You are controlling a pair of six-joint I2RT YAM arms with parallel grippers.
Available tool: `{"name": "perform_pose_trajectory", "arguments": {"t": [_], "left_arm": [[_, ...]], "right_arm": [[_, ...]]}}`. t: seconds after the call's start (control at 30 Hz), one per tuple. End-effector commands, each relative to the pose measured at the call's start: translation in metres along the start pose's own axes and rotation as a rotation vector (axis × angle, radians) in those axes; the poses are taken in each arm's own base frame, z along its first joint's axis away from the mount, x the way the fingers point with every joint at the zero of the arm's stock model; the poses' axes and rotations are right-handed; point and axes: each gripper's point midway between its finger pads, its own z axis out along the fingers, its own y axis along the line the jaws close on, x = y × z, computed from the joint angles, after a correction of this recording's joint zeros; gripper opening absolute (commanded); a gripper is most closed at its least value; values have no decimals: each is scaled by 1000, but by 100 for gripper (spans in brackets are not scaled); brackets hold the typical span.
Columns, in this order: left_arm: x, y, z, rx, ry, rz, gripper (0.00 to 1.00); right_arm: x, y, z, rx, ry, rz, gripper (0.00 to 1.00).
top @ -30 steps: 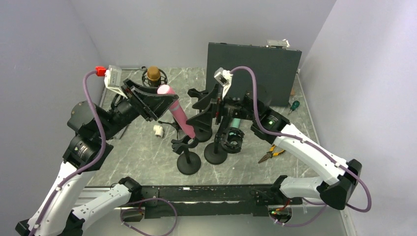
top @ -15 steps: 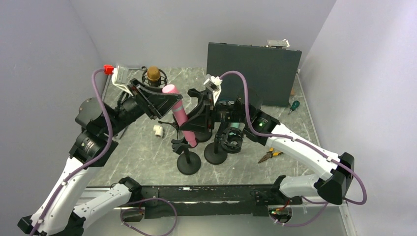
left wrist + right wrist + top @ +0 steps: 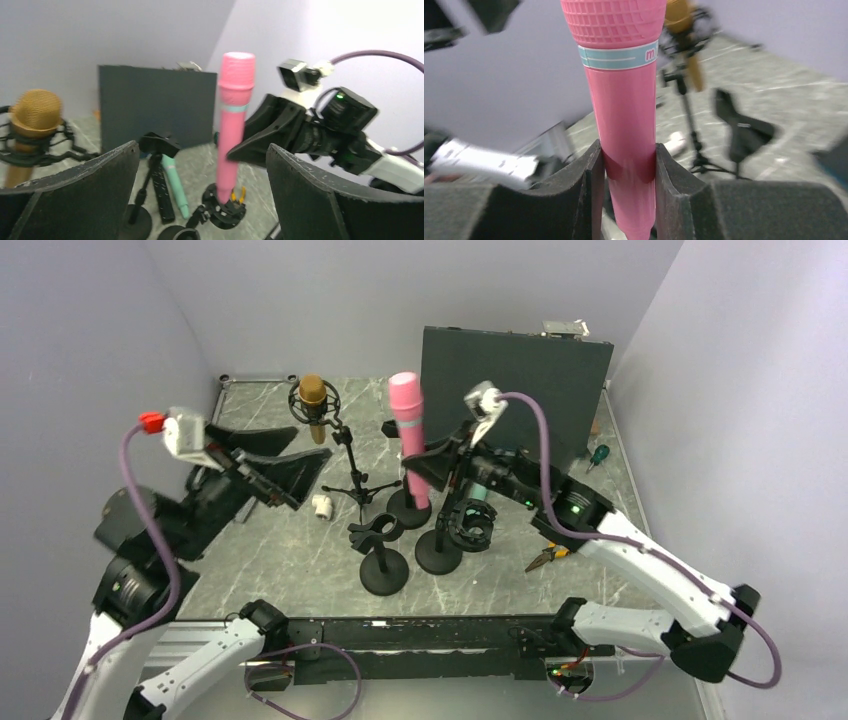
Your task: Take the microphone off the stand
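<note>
Left gripper [image 3: 295, 462]: jaws wide apart, empty, standing off at left, likely to give room. Gold microphone [image 3: 313, 392] sits in its own mount behind, untouched. Pink microphone [image 3: 408, 430] upright mid-table over the black stands [image 3: 384, 577], tail close to a clip, contact unclear. Right gripper [image 3: 626, 172] clamped on its handle, probably bearing its weight.
</note>
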Motion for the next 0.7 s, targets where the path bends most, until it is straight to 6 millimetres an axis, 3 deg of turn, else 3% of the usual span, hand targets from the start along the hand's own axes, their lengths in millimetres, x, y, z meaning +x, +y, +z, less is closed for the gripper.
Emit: {"name": "perform_pose_trajectory", "arguments": {"t": [0.0,0.17,0.33,0.47,0.67], "left_arm": [[-23,28,-31,-178,-90,128,99],[-28,43,-57,-275,-129,153,99],[-27,52,-65,-322,-133,167,99],[-23,53,-62,-320,-122,163,99],[-17,52,-56,-302,-97,152,99]], "right_arm": [[-52,-71,-60,496,-208,-121,0],[-67,-134,-139,999,-245,-163,0],[-55,-174,-192,1290,-168,-145,0],[-18,-214,-224,1432,-65,31,0],[69,-258,-230,1450,164,286,0]]}}
